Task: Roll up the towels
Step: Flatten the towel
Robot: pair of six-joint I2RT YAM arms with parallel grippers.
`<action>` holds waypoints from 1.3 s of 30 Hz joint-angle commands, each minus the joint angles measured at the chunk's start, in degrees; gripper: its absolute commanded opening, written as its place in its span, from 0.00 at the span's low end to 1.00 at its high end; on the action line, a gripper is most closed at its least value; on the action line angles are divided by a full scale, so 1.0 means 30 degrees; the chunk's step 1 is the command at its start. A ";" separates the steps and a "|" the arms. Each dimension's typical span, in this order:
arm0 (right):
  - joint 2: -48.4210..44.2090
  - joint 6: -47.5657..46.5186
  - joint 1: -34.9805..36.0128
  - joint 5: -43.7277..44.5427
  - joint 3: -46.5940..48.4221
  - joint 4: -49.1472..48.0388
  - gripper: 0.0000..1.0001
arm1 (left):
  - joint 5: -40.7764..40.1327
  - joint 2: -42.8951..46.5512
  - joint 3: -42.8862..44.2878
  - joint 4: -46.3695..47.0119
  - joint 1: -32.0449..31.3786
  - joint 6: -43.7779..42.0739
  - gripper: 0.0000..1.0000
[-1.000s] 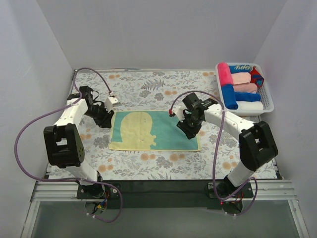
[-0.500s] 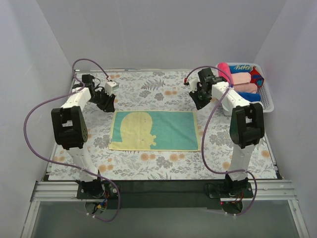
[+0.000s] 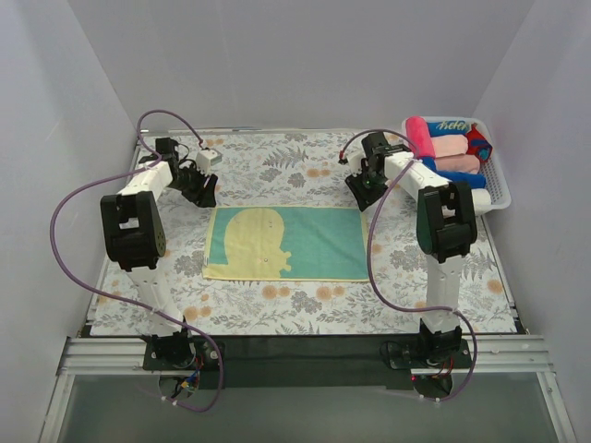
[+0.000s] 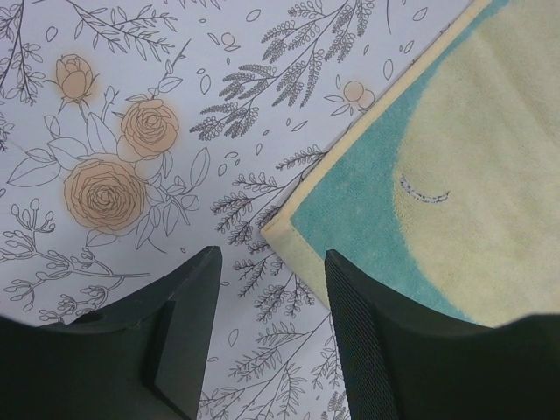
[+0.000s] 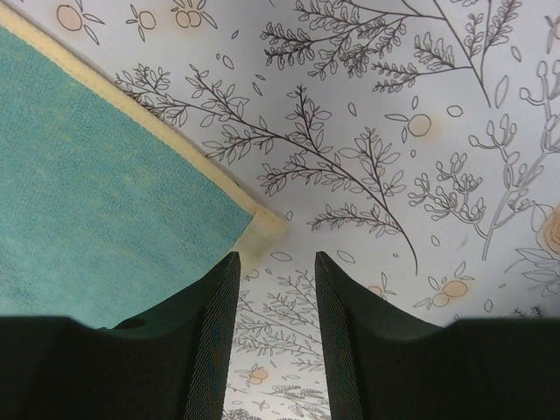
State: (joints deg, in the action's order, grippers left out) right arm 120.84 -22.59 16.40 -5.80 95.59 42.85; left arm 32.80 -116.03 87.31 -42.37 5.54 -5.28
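Squarely flat towel [image 3: 288, 242], long axis running left to right

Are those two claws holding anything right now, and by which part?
Nothing is held. The left gripper and right gripper are open and empty, each poised by a far corner of the flat towel.

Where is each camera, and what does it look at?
Top external: above, behind the arms, looking down at both arms, table and towel.
Left wrist: on that arm, facing down past left gripper at towel's far-left corner.
Right wrist: same, past right gripper at far-right corner.
Shared: all show that towel.
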 commanded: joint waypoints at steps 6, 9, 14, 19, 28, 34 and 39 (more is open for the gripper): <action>0.0970 0.0557 0.0099 -0.0760 0.0158 -0.0748 0.34 | -0.0326 -0.0142 0.0459 0.0587 0.0116 0.0090 0.49; 0.0972 0.0587 0.0215 -0.1024 -0.0105 -0.0807 0.26 | -0.0502 -0.0259 0.0341 0.0705 0.0116 0.0090 0.49; 0.0767 0.0469 0.0274 -0.1201 -0.0778 -0.0836 0.01 | -0.0766 -0.1019 0.0779 0.0734 0.0116 0.0061 0.49; 0.0444 0.0294 0.0245 -0.1288 -0.0985 -0.0807 0.01 | -0.0474 -0.1724 0.1775 0.0880 0.0145 0.0528 0.48; 0.0239 0.0118 0.0274 -0.1054 -0.0956 -0.0778 0.01 | 0.0698 -0.2780 0.2862 -0.0085 0.0116 0.0355 0.38; 0.0210 0.0030 0.0245 -0.0995 -0.1014 -0.0778 0.01 | 0.1458 -0.1989 0.1690 -0.0495 0.0116 -0.0173 0.36; 0.0210 0.0000 0.0245 -0.0908 -0.1043 -0.0778 0.01 | 0.1520 -0.1784 0.1220 -0.1375 0.0145 -0.0730 0.33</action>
State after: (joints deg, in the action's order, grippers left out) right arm 122.58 -21.85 16.88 -8.32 93.91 40.07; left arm 35.79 -124.25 92.38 -43.40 5.67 -5.74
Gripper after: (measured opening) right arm 0.022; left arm 0.335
